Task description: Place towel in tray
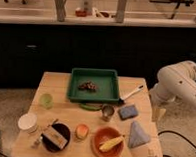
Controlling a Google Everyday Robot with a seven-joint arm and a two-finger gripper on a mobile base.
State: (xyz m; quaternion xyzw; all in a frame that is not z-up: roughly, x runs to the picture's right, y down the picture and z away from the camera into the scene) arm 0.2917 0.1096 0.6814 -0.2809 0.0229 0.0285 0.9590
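Towel: a grey-blue towel (pixel 138 134), bunched into a peak, sits near the table's (pixel 55 88) right front corner, just left of the hand and nearer the camera.
Hand: the hand (pixel 158 115) hangs at the low end of the white arm (pixel 177 84), beside the table's right edge; I cannot tell whether it is spread or closed, and it holds nothing I can see.
Tray: the green tray (pixel 72 87) lies well to the left of the hand and farther back, with a dark clump (pixel 87 86) inside.
In the way: a blue sponge (pixel 128 112), a metal cup (pixel 107 112) and a white-handled brush (pixel 131 93) lie between towel and tray.
Beside the towel: an orange bowl (pixel 102 135) with a yellow item (pixel 111 142) is just to its left.
Edges: the towel lies close to the right edge.
Open room: bare wood shows left of the tray.
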